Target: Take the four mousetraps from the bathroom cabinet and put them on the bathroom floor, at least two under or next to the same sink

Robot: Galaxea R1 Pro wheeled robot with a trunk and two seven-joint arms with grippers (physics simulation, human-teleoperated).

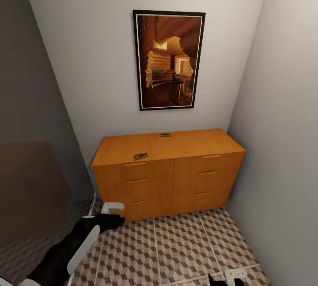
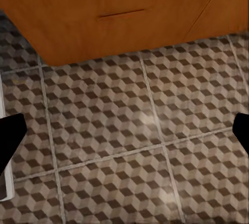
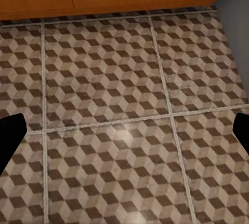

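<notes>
The orange-brown cabinet (image 1: 168,175) stands against the far wall, its drawers closed. Two mousetraps lie on its top: one near the front edge at the left (image 1: 141,156), a second near the back at the middle (image 1: 165,134). The other mousetraps are out of view. My left gripper (image 2: 124,133) hangs open and empty over the cube-pattern bathroom floor (image 2: 129,146), just in front of the cabinet's base (image 2: 119,16). My right gripper (image 3: 124,130) is also open and empty, low over the floor tiles (image 3: 119,89). In the head view the left arm (image 1: 79,242) reaches in from the lower left.
A framed picture (image 1: 169,59) hangs above the cabinet. A pale wall (image 1: 282,144) closes the right side, close to the cabinet's end. A dark panel (image 1: 31,180) stands at the left. Tiled floor (image 1: 176,250) stretches between me and the cabinet.
</notes>
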